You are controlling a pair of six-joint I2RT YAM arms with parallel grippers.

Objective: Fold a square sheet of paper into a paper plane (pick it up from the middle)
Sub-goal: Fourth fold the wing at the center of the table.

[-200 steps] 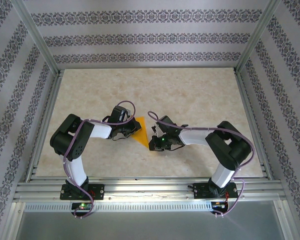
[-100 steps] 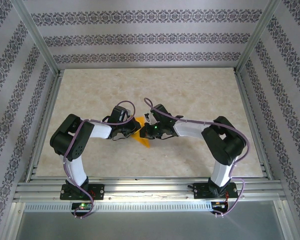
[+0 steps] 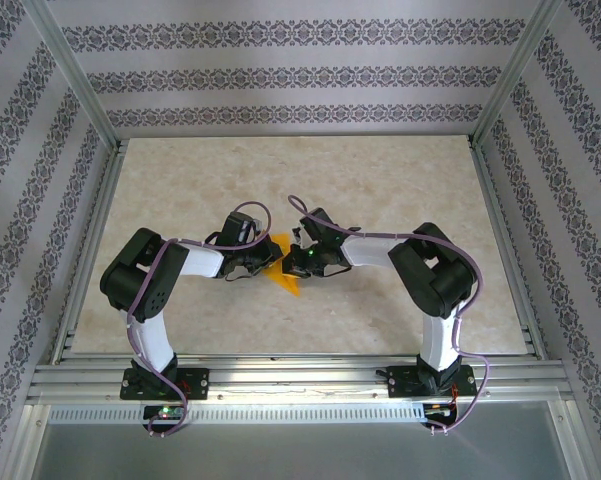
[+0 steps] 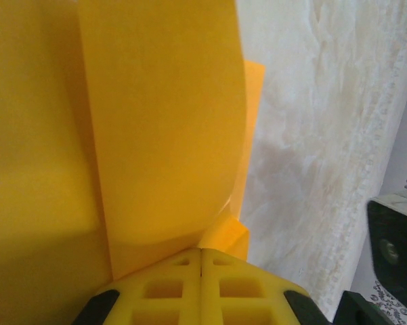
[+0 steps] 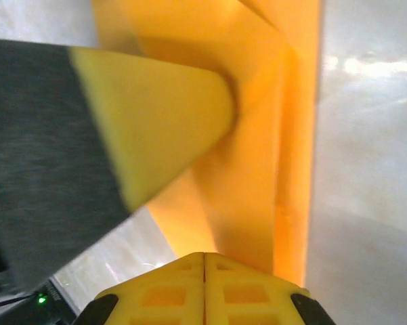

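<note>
orange paper [image 4: 162, 135] between left gripper [image 4: 202, 254], right gripper [image 5: 204, 257]

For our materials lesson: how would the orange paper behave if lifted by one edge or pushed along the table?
Probably floppy: in the left wrist view a flap of the orange paper curls over unsupported. Likely very light, so a push might buckle it. Its folded edges look crisp, so creases should hold.

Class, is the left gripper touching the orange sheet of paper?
Touching. Right wrist view: the shut left gripper presses its tip onto the square sheet of paper, no gap.
</note>
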